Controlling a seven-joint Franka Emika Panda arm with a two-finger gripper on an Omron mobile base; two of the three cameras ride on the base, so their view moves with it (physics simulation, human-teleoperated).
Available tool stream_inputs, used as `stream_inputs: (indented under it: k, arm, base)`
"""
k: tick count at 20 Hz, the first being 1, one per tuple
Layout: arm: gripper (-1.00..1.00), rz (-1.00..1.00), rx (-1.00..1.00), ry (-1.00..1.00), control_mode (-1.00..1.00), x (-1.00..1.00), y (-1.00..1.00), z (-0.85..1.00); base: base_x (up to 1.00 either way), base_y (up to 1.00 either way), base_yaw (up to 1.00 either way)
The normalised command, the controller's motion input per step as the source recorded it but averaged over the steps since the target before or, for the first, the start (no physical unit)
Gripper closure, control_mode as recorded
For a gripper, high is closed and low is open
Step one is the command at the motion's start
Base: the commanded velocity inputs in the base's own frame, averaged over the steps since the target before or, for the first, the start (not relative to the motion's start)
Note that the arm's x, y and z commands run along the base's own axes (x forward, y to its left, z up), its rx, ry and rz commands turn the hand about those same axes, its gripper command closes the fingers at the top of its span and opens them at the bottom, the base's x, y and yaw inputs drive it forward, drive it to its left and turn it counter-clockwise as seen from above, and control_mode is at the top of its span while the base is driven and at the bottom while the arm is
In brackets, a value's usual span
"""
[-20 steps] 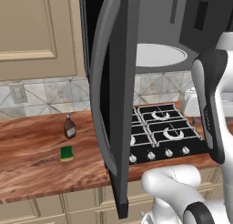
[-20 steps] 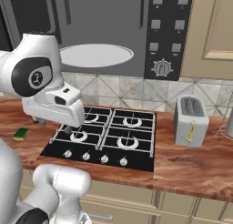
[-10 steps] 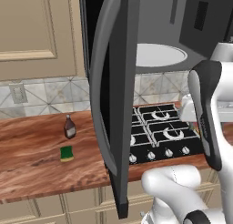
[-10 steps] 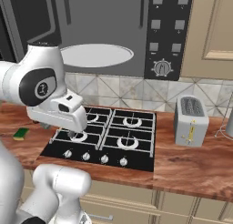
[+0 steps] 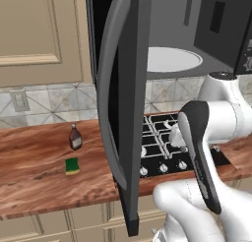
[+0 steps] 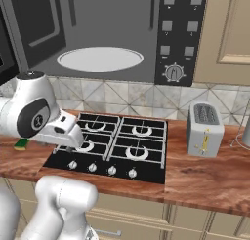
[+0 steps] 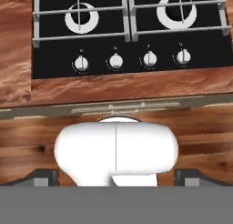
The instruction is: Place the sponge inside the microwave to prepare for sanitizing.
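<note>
**Sponge on the counter, microwave door wide open**

From the left base view I could see the sponge [image 5: 72, 166] lying flat on the wooden counter [image 5: 34, 182], green face up, just in front of the small brown bottle [image 5: 75, 137] and apart from it. In the right base view only a sliver of it showed, its far end hidden behind the arm's white wrist. The microwave [image 6: 112, 34] hung above the stove [image 6: 117, 146] with its door [image 5: 123, 103] swung out towards me; seen edge-on in the left base view, that door blocked much of the stove and cut the counter into two parts, with the sponge on the left part. The grey inside stood open and I could see the white turntable [image 6: 100, 59] with nothing on it.

The gripper [image 7: 116, 173] was hard to make out. In the hand view only the two dark fingertips [image 7: 43, 176] showed at the lower corners, set as far apart as they go, with nothing between them; the camera looked down at the stove knobs and the front edge of the counter. In the base views the hand sat low over the left side of the stove, its fingers hidden.

A silver toaster [image 6: 205, 129] stood to the right of the stove, with bare counter around it.
</note>
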Motion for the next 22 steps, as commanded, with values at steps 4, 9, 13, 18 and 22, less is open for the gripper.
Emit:
stream_inputs:
  k: [4, 9, 13, 18, 22]
  arm:
    - [-1.00, 0.12, -0.07, -0.27, -1.00, 0.27, 0.75, -0.29]
    - [-1.00, 0.14, -0.07, -0.22, -1.00, 0.52, 0.36, -0.43]
    - [-1.00, 0.14, 0.00, -0.12, -1.00, 0.69, -0.11, -0.20]
    - [-1.00, 0.11, 0.05, -0.05, -1.00, 0.53, -0.03, -0.13]
    - [-1.00, 0.15, 0.15, -0.02, -1.00, 0.29, 0.23, -0.09]
  base:
    - [0.00, 0.00, 0.00]
    - [0.00, 0.00, 0.00]
    - [0.00, 0.00, 0.00]
    - [0.00, 0.00, 0.00]
    - [0.00, 0.00, 0.00]
